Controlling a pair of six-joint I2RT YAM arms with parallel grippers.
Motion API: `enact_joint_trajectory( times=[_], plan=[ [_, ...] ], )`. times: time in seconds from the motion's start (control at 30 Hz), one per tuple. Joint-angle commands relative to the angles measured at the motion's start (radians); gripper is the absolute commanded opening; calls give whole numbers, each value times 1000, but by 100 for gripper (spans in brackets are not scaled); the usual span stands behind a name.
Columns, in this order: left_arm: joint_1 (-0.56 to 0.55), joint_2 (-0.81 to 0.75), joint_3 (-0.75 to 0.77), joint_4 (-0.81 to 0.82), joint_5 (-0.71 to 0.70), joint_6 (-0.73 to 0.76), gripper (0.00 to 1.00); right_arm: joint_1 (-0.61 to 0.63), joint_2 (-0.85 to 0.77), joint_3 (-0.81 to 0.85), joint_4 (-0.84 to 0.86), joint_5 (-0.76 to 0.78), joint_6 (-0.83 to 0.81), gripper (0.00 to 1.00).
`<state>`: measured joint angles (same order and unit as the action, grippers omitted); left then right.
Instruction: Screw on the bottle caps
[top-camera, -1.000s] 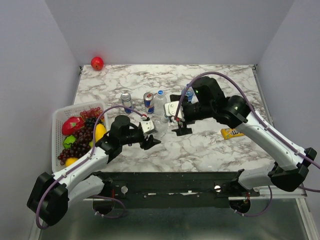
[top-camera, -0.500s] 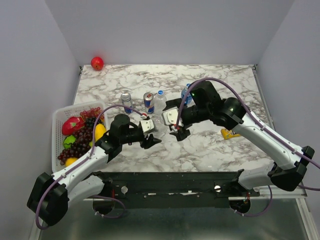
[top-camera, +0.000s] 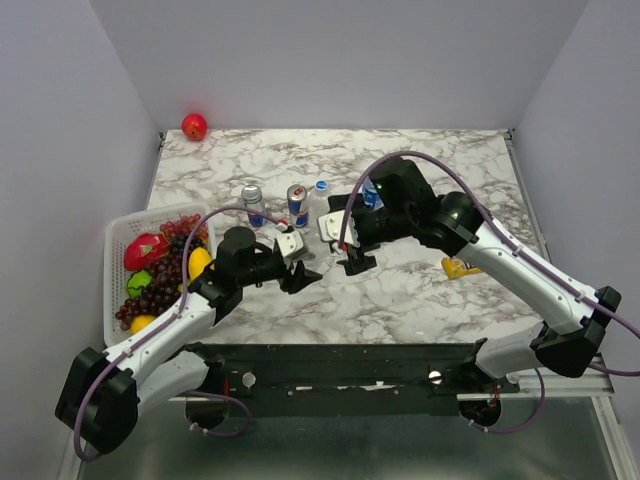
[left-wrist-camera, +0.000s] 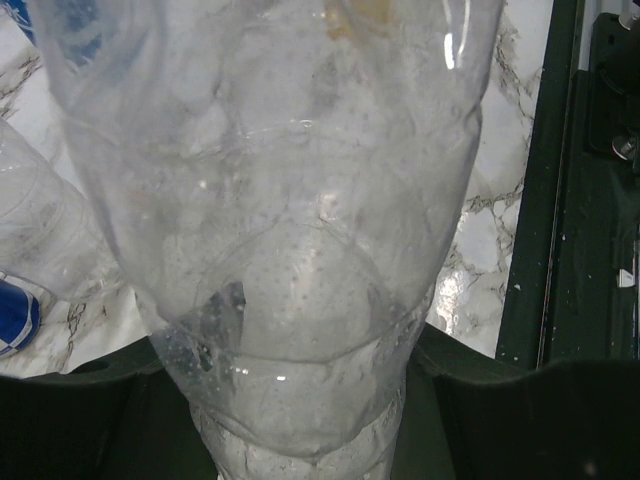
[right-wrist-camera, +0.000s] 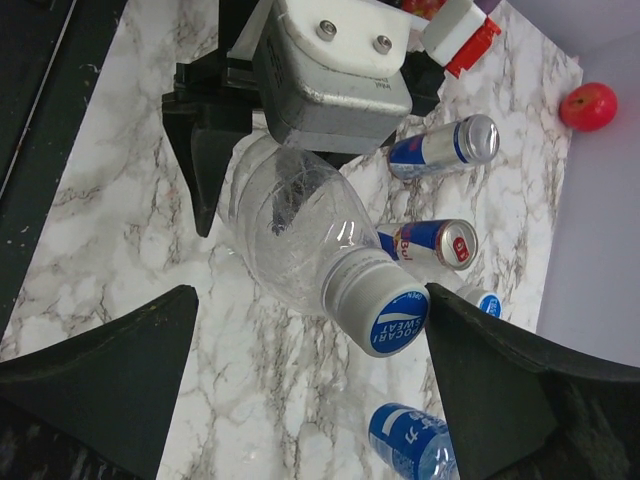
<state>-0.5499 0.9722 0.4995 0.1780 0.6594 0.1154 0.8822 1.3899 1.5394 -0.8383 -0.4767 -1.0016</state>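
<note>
Two grippers at work: my left gripper (top-camera: 298, 277) clamps a clear bottle (right-wrist-camera: 290, 235), its blue-topped cap (right-wrist-camera: 388, 303) between the wide-spread fingers of my right gripper (top-camera: 356, 262), above the counter (top-camera: 430, 300).

The left arm (top-camera: 165, 335) and right arm (top-camera: 525, 270) wear white shells between bulky black joint housings, and a lilac cable (top-camera: 420, 154) trails along each. The left hand (top-camera: 302, 280) bears a grey metal block (right-wrist-camera: 335, 80) with two screws (right-wrist-camera: 326, 30) and a white-and-red tab (right-wrist-camera: 458, 35) at its 11 o'clock. The right hand (top-camera: 357, 262) has matte black wedge fingers (right-wrist-camera: 100, 390).
</note>
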Motion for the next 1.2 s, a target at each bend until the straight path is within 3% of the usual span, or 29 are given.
enact_joint_trajectory(
  times=[0.0, 0.07, 0.17, 0.3, 0.33, 0.47, 0.7, 1.17],
  plan=[
    [51, -41, 11, 164, -76, -112, 0, 4, 61, 53, -226, 69, 220, 100],
    [51, -38, 10, 166, -55, -105, 0, 3, 105, 82, -278, 61, 274, 100],
    [42, -17, 30, 77, 24, 25, 0, -2, 75, 88, -251, 98, 325, 100],
    [21, -6, 77, -269, 89, 349, 0, -22, 2, 97, -176, 133, 188, 99],
    [21, -6, 95, -313, 85, 462, 0, -22, -17, 88, -162, 132, 152, 99],
    [21, -1, 120, -428, 60, 616, 0, -22, -97, 33, -102, 55, 5, 93],
    [19, 8, 145, -396, 59, 583, 0, -19, -109, -16, -151, -51, -149, 71],
    [15, 14, 160, -387, 82, 561, 0, 9, -57, -10, -139, -95, -209, 67]
  ],
)
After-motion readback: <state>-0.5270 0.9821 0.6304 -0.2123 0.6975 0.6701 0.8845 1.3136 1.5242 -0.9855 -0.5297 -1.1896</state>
